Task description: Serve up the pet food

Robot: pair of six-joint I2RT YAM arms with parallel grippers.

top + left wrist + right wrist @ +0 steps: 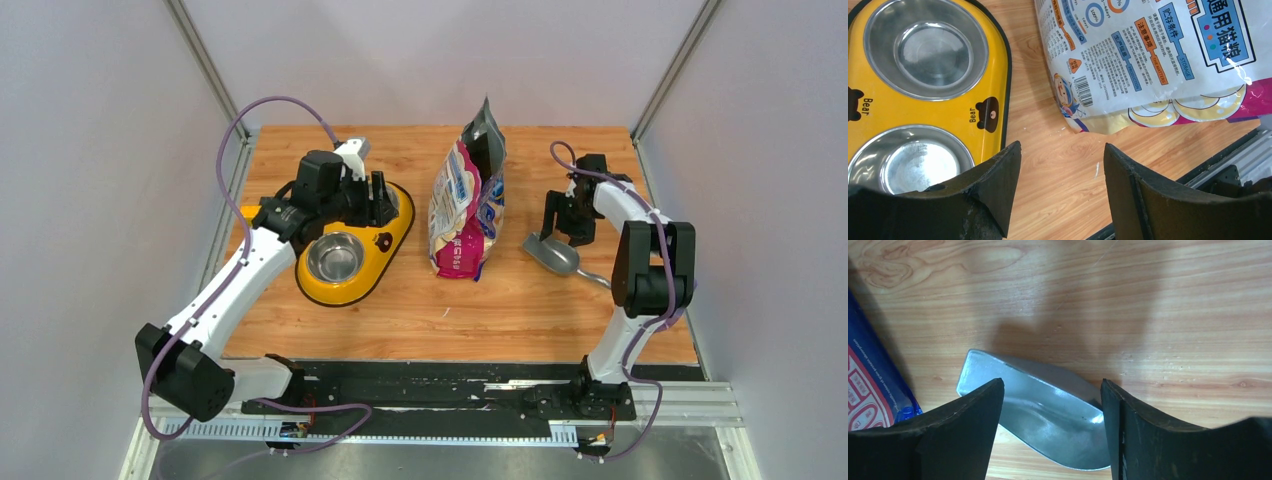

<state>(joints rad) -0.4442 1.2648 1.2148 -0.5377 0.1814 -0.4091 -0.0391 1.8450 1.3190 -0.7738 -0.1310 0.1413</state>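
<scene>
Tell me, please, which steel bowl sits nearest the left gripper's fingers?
The bowl partly hidden behind a finger in the left wrist view; the other bowl lies farther off.

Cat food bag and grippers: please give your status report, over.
Left gripper open beside feeder. Right gripper open over scoop, not gripping. Bag standing, top open; bowls empty. No obstruction seen.

Lab booth: white walls (420, 50), wooden table (400, 300).
</scene>
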